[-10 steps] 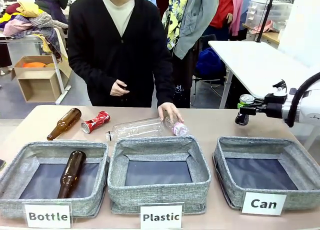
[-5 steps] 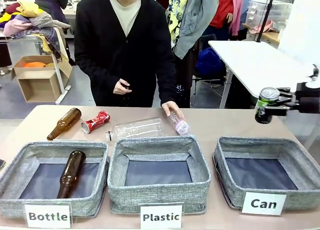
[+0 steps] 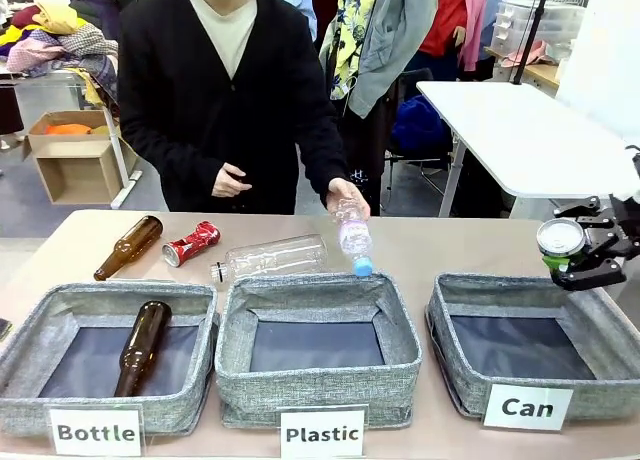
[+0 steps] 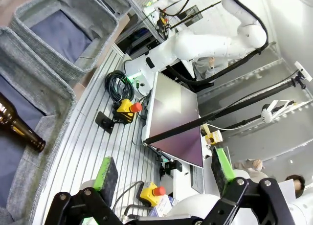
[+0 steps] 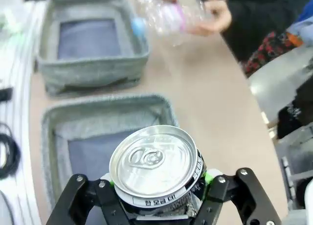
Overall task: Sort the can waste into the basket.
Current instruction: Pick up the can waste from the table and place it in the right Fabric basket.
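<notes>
Your right jaws clamp the black can, its axis tilted, just above the Can basket at its far right corner; left jaws stand open.

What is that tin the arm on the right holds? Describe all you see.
It is a small black drink can with a shiny silver top, pull tab on, and dark print round the rim. The right gripper clamps its body, holding it tilted in the air, top toward the front camera, above the basket labelled Can.

Robotics lab, emergency-stop buttons, monitor, coiled cables, aluminium-profile bench
</notes>
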{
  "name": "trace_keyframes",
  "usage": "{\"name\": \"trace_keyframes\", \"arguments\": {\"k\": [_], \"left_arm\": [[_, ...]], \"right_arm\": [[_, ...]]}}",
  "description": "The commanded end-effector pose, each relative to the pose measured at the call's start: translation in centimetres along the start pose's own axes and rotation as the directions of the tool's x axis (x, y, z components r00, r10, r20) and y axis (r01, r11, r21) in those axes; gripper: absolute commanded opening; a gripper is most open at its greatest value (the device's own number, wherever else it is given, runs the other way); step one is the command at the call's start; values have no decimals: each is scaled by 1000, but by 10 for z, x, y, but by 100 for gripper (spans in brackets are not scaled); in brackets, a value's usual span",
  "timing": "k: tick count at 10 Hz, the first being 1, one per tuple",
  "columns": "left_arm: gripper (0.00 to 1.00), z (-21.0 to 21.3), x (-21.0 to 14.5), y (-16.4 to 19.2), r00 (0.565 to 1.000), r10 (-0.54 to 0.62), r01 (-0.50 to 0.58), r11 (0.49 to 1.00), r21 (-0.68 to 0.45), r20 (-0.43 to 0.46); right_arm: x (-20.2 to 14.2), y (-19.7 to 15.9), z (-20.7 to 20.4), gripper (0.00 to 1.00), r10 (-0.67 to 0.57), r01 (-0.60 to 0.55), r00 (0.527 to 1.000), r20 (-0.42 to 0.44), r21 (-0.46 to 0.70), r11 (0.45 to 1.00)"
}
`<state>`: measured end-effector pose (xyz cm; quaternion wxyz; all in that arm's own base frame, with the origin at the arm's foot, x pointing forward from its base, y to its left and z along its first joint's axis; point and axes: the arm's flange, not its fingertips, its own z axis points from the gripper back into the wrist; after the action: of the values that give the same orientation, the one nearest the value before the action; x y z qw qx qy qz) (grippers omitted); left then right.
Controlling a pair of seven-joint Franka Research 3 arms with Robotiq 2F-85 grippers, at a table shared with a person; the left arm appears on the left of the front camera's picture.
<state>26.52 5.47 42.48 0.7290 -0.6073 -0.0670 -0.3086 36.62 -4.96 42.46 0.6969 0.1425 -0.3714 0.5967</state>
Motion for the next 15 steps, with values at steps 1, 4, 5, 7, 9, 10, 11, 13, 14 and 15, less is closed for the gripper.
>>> {"name": "trace_keyframes", "arguments": {"k": [1, 4, 5, 7, 9, 10, 11, 13, 14, 15], "left_arm": [[100, -2, 2, -3, 1000, 2, -2, 1000, -14, 19], [100, -2, 2, -3, 1000, 2, -2, 1000, -14, 19], [100, -2, 2, -3, 1000, 2, -2, 1000, -14, 19], [100, -2, 2, -3, 1000, 2, -2, 1000, -14, 19], [100, -2, 2, -3, 1000, 2, -2, 1000, -14, 19], [100, -2, 2, -3, 1000, 2, -2, 1000, -14, 19], [100, -2, 2, -3, 1000, 2, -2, 1000, -14, 19], [100, -2, 2, -3, 1000, 2, -2, 1000, -14, 19], [100, -2, 2, -3, 1000, 2, -2, 1000, -14, 19], [100, -2, 2, -3, 1000, 2, -2, 1000, -14, 19]], "right_arm": [[9, 50, -14, 0, 4, -2, 983, -184, 11, 1000], [12, 45, -27, 0, -39, 40, 971, -237, 2, 999], [12, 43, -28, 0, -39, 41, 971, -236, 6, 999], [12, 40, -27, 43, -32, 38, 967, -253, 17, 999], [10, 39, -29, 99, -31, 42, 963, -267, 36, 998], [10, 37, -30, 100, -38, 50, 963, -267, 37, 998], [10, 37, -30, 100, -39, 52, 963, -267, 42, 998], [9, 36, -31, 100, -44, 58, 962, -268, 43, 997], [10, 35, -30, 100, -44, 57, 964, -263, 44, 997], [10, 34, -31, 100, -45, 58, 967, -252, 45, 997]]}}
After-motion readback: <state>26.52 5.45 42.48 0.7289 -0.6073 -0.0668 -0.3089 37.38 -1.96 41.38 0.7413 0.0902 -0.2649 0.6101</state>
